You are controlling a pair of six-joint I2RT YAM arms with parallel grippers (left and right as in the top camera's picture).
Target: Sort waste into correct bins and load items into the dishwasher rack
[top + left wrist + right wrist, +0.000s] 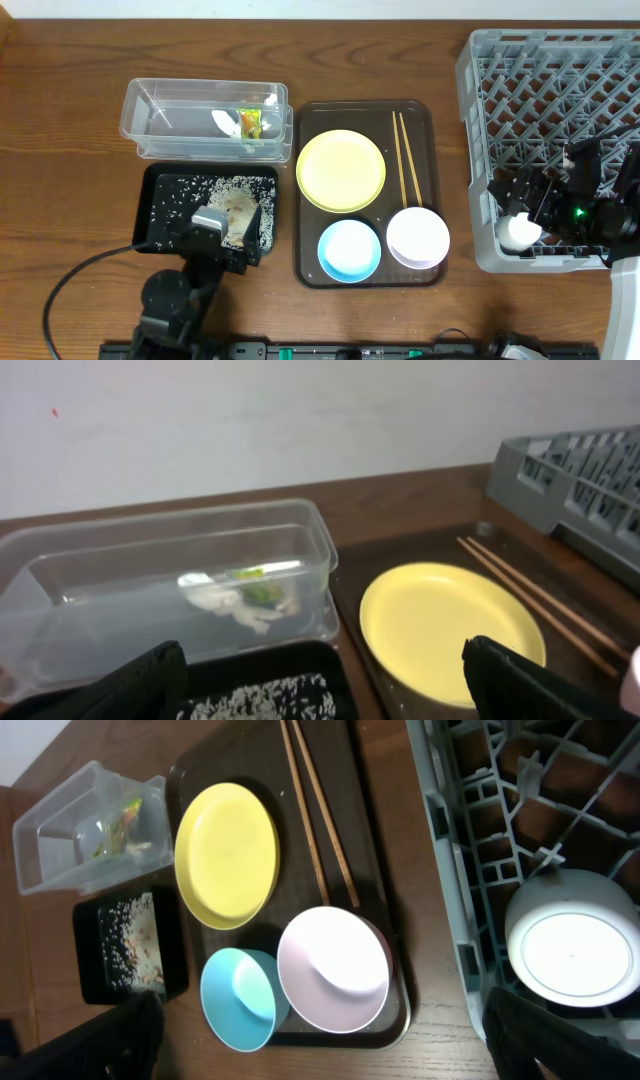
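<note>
The clear tub (pixel 150 120) holds the green-and-orange wrapper (pixel 248 122) and white paper scraps (pixel 224 121); they also show in the left wrist view (pixel 245 592). The black tray (pixel 155 195) holds rice grains (pixel 195 195) and a brownish lump (pixel 240 210). My left gripper (pixel 232 238) hangs open and empty over its right end (pixel 320 675). The yellow plate (pixel 340 170), chopsticks (pixel 405 158), blue bowl (pixel 349 249) and pink bowl (pixel 418 237) lie on the brown serving tray. The white cup (pixel 520 232) sits upside down in the grey rack (pixel 480 90). My right gripper (pixel 527 208) is open high above the rack.
The dark brown serving tray (pixel 310 270) stands mid-table between the black tray and the rack. The rack's near left wall (pixel 445 870) is well below the right gripper. Bare wooden table (pixel 70 180) lies to the left and at the front.
</note>
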